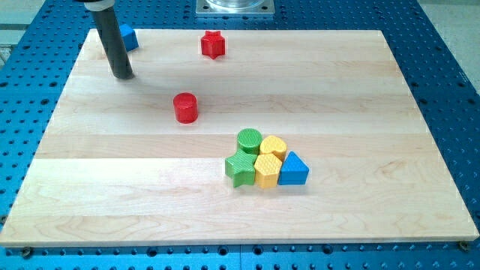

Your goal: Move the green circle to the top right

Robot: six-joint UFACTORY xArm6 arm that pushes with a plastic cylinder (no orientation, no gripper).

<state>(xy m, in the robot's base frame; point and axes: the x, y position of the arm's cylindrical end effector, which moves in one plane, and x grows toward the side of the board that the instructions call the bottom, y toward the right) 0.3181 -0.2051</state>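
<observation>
Green circle (249, 139): seated at the top of a tight cluster right of centre, low on the worktop (360, 97), touching a yellow heart (274, 146) at its right and a green star (240, 169) below, with a second yellow block (267, 171) and a blue triangle (293, 169) completing the group. My tip (122, 75): far off near the view's top left, beside a blue block (128, 37), with a red star (213, 45) and red cylinder (185, 107) between; no jaws fitted, so no open or closed state applies. Progress: judged not begun, as the circle must still be freed from its neighbours and pushed to the top right corner.
</observation>
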